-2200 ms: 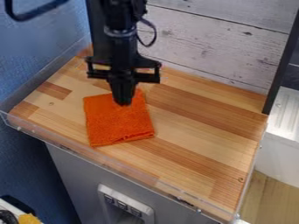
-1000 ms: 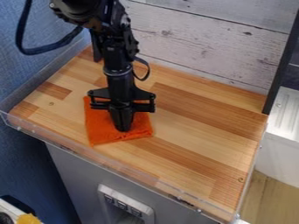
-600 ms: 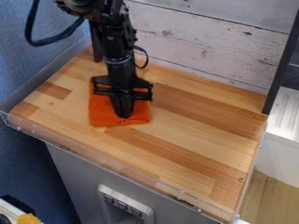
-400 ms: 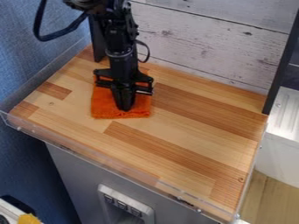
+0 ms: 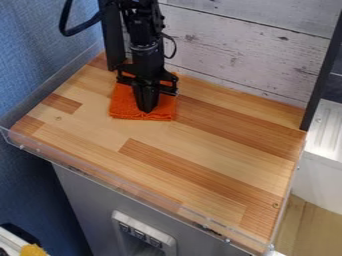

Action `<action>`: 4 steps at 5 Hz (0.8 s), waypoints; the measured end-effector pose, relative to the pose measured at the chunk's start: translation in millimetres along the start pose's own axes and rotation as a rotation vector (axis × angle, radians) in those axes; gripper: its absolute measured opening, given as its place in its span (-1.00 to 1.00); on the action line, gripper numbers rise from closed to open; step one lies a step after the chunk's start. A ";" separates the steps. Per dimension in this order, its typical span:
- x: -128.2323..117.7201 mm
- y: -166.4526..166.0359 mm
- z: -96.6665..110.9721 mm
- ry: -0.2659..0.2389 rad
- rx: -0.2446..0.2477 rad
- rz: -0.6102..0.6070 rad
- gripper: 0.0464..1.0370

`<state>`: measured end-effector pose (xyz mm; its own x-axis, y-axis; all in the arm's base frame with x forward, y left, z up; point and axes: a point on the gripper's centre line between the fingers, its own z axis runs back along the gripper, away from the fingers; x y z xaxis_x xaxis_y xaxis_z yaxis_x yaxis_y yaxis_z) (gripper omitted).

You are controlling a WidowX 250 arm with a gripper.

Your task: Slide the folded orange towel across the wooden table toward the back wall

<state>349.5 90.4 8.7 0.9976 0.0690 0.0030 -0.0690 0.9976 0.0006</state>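
Observation:
The black gripper (image 5: 147, 109) hangs from the top edge over the back left part of the wooden table top, its tip pressed down on an orange cloth (image 5: 123, 109). The cloth lies flat beneath it, with its front edge and both sides showing around the gripper. Its middle and back are partly hidden by the gripper. How the fingers stand against each other cannot be made out.
A clear low rim (image 5: 93, 172) runs along the front of the wooden table top (image 5: 220, 150). White plank boards (image 5: 247, 50) stand behind, a blue wall (image 5: 33, 75) at the left, and a black post (image 5: 322, 70) at the right.
The gripper first came down onto the cloth, then moved back toward the rear boards. The cloth slid back with it, uncovering wood in front.

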 end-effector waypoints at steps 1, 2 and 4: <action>9.6 5.3 0.7 0.009 -0.002 -0.031 -0.93; 10.1 6.7 4.3 0.042 -0.001 -0.051 -0.62; -9.5 -32.8 18.3 0.076 0.002 -0.076 0.47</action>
<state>342.2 57.0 26.9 0.9973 -0.0069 -0.0730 0.0070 1.0000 0.0001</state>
